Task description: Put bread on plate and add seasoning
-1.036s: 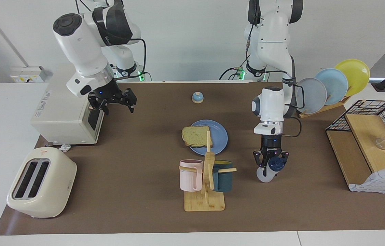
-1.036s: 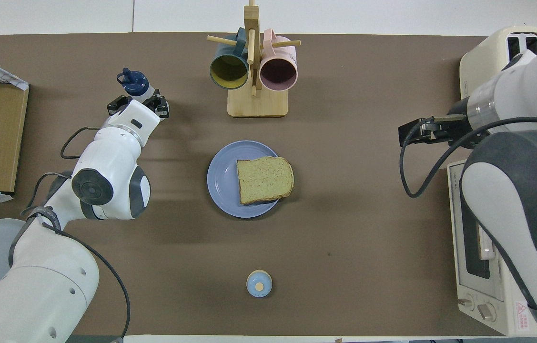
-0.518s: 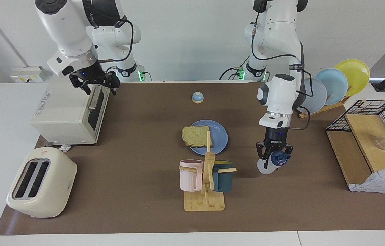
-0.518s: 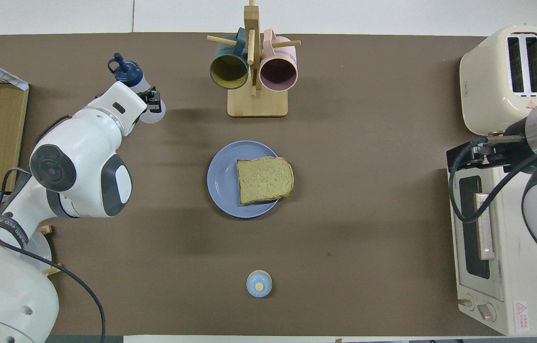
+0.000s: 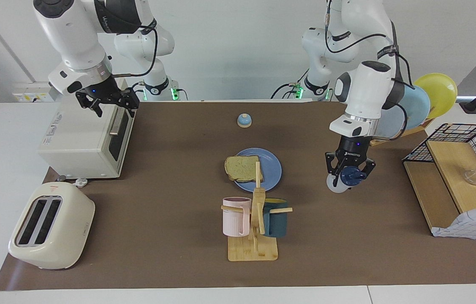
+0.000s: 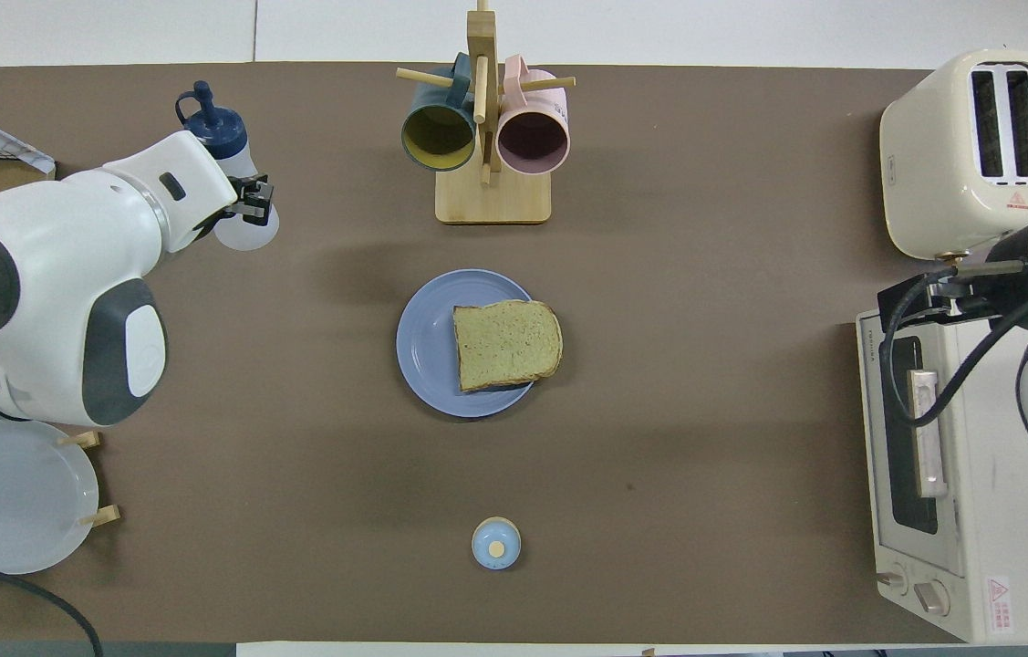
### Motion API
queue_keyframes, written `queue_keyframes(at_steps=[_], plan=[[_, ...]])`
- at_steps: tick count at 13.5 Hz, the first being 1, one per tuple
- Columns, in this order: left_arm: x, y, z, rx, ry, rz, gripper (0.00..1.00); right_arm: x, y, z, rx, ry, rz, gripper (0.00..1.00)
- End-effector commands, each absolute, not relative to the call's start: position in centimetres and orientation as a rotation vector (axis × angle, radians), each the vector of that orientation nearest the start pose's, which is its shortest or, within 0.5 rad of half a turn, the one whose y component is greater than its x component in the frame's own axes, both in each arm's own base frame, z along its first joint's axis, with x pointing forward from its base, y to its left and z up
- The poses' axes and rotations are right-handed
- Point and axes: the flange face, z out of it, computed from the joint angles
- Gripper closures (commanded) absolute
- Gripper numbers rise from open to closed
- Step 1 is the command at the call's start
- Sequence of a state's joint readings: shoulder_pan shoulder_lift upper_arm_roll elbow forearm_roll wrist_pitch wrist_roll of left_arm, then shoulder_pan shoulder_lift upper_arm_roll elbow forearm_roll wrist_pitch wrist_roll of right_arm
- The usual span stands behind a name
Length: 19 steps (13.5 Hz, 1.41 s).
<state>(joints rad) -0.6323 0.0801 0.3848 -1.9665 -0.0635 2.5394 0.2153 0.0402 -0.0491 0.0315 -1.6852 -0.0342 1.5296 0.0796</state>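
The left gripper [image 5: 349, 174] is gripping the seasoning bottle [image 5: 342, 180] with its fingers closed around it, holding it tilted in the air above the tabletop [image 5: 170, 177] toward the left arm's end. The bread [image 5: 243, 168] is lying on the blue plate [image 5: 270, 169] mid-tabletop. The right gripper [image 5: 107, 103] is hovering over the toaster oven [image 5: 79, 141], fingers spread and holding nothing.
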Motion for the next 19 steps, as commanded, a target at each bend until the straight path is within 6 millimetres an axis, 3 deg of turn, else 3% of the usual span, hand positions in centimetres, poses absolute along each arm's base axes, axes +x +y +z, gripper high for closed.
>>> queue_keyframes(at_steps=[1, 6, 9, 11, 12, 13, 15, 16, 18, 19], plan=[[59.0, -15.3, 52.9, -2.949, 0.875, -0.614, 1.0, 53.5, 2.2, 59.7, -3.182, 0.018, 0.187, 0.0], [55.2, -16.2, 54.7, -2.883, 1.25, -0.351, 1.0, 53.2, 3.2, 59.4, -3.143, -0.026, 0.186, 0.0], [52.8, -17.9, 54.9, -2.809, 1.484, -0.213, 1.0, 52.8, 5.6, 64.0, -2.939, -0.031, 0.151, 0.0], [51.4, -19.3, 55.2, -2.758, 1.608, -0.159, 1.0, 53.7, 7.5, 65.2, -2.807, 0.027, 0.16, 0.0], [50.9, -19.9, 55.2, -2.728, 1.672, -0.139, 1.0, 53.8, 8.8, 66.4, -2.748, 0.119, 0.154, 0.0], [50.1, -20.9, 55.4, -2.709, 1.719, -0.12, 1.0, 53.7, 12.5, 66.7, -2.702, 0.164, 0.19, 0.0], [49.2, -21.7, 55.8, -2.681, 1.782, -0.101, 1.0, 53.3, 17.9, 68.0, -2.655, 0.153, 0.132, 0.0], [48.7, -22.2, 56.0, -2.685, 1.808, -0.099, 1.0, 53.5, 19.3, 68.6, -2.621, 0.198, 0.084, 0.0], [47.5, -22.9, 57.1, -2.676, 1.85, -0.108, 1.0, 53.2, 23.9, 67.9, -2.604, 0.208, 0.068, 0.0], [46.9, -24.1, 57.2, -2.651, 1.889, -0.11, 1.0, 52.8, 25.3, 67.5, -2.608, 0.192, 0.062, 0.0]])
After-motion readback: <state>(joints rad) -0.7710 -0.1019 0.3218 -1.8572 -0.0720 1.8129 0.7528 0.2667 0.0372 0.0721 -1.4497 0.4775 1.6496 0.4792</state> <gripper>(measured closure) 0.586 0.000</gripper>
